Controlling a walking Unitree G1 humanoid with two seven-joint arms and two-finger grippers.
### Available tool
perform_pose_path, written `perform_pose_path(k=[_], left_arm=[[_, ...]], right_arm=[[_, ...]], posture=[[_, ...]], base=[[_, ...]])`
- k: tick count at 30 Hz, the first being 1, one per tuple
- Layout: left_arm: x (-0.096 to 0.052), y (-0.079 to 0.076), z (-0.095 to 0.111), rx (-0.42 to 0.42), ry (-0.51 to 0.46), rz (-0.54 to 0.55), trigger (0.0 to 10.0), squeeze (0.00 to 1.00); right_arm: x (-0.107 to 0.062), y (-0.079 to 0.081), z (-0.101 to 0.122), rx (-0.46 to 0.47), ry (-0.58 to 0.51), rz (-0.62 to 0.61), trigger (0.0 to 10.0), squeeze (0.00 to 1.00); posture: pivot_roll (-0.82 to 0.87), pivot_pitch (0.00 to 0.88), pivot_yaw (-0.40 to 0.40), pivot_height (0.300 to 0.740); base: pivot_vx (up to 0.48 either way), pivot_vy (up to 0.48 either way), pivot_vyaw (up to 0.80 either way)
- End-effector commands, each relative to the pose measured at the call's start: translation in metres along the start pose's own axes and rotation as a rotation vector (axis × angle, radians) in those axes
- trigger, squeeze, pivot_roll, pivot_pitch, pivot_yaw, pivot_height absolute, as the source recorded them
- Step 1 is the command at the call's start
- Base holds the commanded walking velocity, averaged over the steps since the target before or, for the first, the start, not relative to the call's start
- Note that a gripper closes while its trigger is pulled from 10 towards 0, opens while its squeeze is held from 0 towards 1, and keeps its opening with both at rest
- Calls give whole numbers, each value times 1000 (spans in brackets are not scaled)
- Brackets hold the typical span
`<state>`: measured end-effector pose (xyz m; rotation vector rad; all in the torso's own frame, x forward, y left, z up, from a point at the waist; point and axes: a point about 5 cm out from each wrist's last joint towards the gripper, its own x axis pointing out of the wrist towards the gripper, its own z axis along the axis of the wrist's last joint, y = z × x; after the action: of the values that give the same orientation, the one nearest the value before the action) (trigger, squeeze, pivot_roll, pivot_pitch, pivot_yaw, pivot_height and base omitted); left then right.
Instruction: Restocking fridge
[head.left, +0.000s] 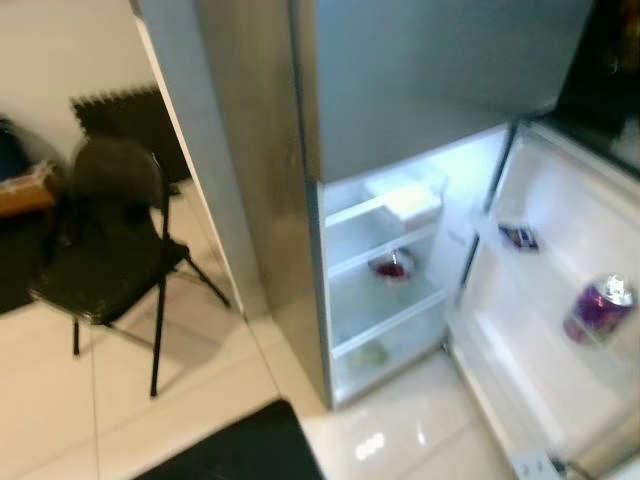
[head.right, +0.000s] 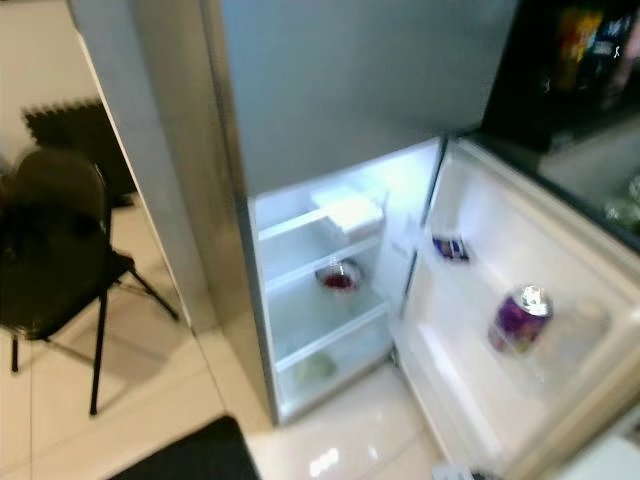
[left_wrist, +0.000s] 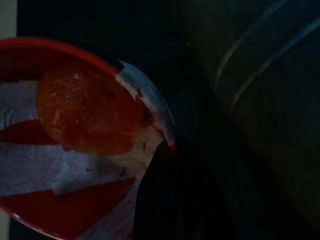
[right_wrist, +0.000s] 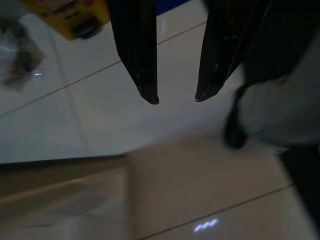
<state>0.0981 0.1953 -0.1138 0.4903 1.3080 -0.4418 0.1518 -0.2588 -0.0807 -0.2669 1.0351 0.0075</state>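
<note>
My left gripper (left_wrist: 165, 165) is clenched on the rim of a red bowl (left_wrist: 30, 210) lined with crumpled white paper, a glossy round orange (left_wrist: 87, 107) lying loose just beside the fingertip; I judge that any tilt on the way to the fridge (head.left: 420, 90) could roll it out. My right gripper (right_wrist: 175, 100) hangs released over shiny floor tile (right_wrist: 100, 125), its tapered black fingers apart.

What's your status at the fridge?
Left hand carrying red bowl with an orange. Right hand open, empty, over floor. Fridge door open, nothing blocking.
</note>
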Motion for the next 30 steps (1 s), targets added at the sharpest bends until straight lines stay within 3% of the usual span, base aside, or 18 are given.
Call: perform_pose_path(k=[1,6,7,8,9,11,13,14,18,25,30], left_arm=[[1,-1,15,0,-61,4,10000,0],[1,-1,16,3,-61,4,10000,0],[1,-1,16,3,-61,4,10000,0],[1,-1,15,4,-60,4,10000,0],[1,-1,15,4,-60,4,10000,0],[1,-1,14,4,-59,5,10000,0],[1,-1,14,5,-58,5,10000,0],[1,-2,13,3,-55,4,10000,0],[1,-2,11,2,-52,2,10000,0],[1,-3,9,1,-48,2,10000,0],[1,-3,9,0,-49,2,10000,0]], right_arm=[[3,6,20,54,-93,45,10000,0],[4,12,66,94,-279,153,10000,0],[4,12,66,94,-279,153,10000,0],[3,12,87,73,-351,166,10000,0],[3,12,87,73,-351,166,10000,0],[1,3,111,56,-428,113,10000,0],[0,0,119,55,-453,94,10000,0],[-3,-15,137,7,-478,-21,10000,0],[-8,-33,150,-62,-488,-153,10000,0],[-18,-69,166,-98,-471,-371,10000,0],[-21,-77,166,-90,-468,-419,10000,0]], posture=[[-68,0,-7,740],[-69,0,-3,740],[-69,0,-3,740],[-66,0,-5,740],[-66,0,-5,740],[-63,0,-4,740],[-62,0,-4,740],[-60,0,-6,740],[-57,0,-7,740],[-54,0,-9,740],[-53,0,-10,740]], base=[[0,0,0],[0,0,0],[0,0,0],[0,0,0],[0,0,0],[0,0,0],[0,0,0],[0,0,0],[0,0,0],[0,0,0],[0,0,0]])
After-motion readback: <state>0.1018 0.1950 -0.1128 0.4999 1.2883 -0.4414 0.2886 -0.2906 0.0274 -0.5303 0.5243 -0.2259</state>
